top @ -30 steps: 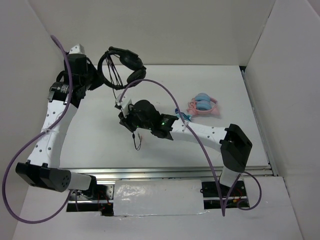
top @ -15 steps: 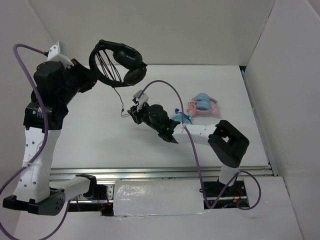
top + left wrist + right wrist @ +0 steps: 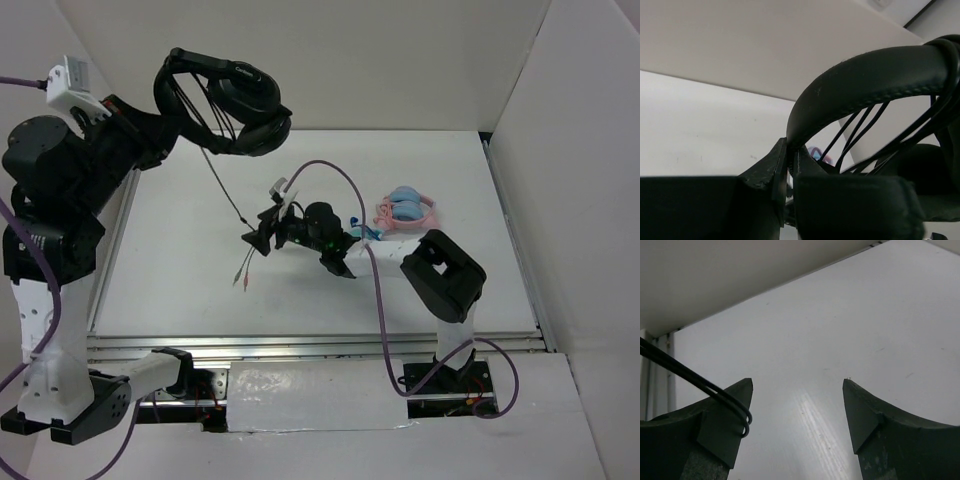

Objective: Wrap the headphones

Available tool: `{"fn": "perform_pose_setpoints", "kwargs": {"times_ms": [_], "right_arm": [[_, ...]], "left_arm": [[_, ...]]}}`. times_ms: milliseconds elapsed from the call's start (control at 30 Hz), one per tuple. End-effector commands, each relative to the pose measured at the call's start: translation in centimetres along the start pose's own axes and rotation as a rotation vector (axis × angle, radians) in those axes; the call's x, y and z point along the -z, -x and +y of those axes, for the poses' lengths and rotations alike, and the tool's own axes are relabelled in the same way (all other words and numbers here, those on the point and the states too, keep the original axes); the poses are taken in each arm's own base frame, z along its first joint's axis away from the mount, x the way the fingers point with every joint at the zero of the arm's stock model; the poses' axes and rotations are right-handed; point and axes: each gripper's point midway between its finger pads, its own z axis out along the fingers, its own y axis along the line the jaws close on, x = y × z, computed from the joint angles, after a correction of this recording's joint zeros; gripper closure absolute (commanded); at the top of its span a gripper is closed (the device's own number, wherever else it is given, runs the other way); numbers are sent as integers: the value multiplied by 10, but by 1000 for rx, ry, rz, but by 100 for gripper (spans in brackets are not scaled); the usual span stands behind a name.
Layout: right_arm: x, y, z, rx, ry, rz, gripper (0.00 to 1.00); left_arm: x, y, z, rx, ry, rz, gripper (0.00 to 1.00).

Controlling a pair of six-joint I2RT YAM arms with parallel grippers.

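Headphones (image 3: 235,105) aloft at upper left of the overhead frame, clear of the table (image 3: 180,290), clenched in left gripper (image 3: 168,122). From the left wrist only: jaws tight on the padded headband (image 3: 865,75), cable (image 3: 949,70) wound round its end. Overhead only: cable slanting down to mid-frame beside right gripper (image 3: 258,240). From the right wrist: released, fingers (image 3: 722,420) spread wide, cable loop against the one at frame left. Pink-and-blue headphones (image 3: 408,212) right of centre.
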Motion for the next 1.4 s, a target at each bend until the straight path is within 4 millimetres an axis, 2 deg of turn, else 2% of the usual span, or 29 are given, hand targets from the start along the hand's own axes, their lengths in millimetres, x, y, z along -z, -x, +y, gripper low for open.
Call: {"fn": "perform_pose_setpoints", "kwargs": {"times_ms": [0,33,67,133,200,233,267,333,433,467,500,533,567,600,633,667,700,800,933,1200,1300,1367], "right_arm": [[16,-4,45,-27,240,64,20],[27,-21,50,-40,259,102,19],[32,-20,55,-39,278,99,19],[38,-35,58,-54,285,142,21],[38,-45,58,-69,291,171,31],[34,-49,56,-83,287,185,47],[32,-51,54,-90,280,189,54],[25,-46,47,-97,258,173,58],[26,-36,46,-109,272,131,44],[26,-26,49,-101,280,88,37],[34,-33,48,-106,273,91,33],[38,-30,50,-99,275,73,22],[40,-19,50,-80,272,16,17],[49,-29,51,-83,269,18,11],[52,-27,52,-76,271,-3,1],[54,-16,53,-54,280,-57,0],[61,-22,54,-48,285,-58,0],[67,-12,64,5,322,-117,0],[67,-2,71,86,346,-169,0],[60,21,92,127,420,-268,0],[54,41,97,122,448,-328,0],[47,65,94,94,418,-400,0]], "left_arm": [[17,37,-27,-14,-80,-113,100],[17,38,-26,-16,-76,-116,100],[18,39,-27,-17,-79,-121,100],[16,36,-28,-11,-91,-111,100],[15,34,-29,-11,-102,-104,100],[15,34,-30,-9,-107,-104,100],[16,34,-32,-10,-117,-102,100],[16,35,-36,-16,-133,-96,100],[16,35,-37,-17,-132,-93,100],[15,36,-35,-16,-123,-95,100],[14,36,-34,-16,-118,-96,100],[14,37,-35,-18,-120,-99,100],[14,37,-35,-18,-120,-97,100],[14,36,-35,-16,-124,-94,100],[14,37,-35,-18,-122,-96,100],[13,37,-34,-19,-121,-95,100],[14,36,-34,-19,-120,-94,100],[15,37,-34,-19,-119,-98,100],[17,38,-36,-19,-126,-100,100],[19,40,-40,-19,-141,-105,100],[20,41,-41,-17,-143,-105,100],[22,43,-41,-17,-140,-111,100]]}}
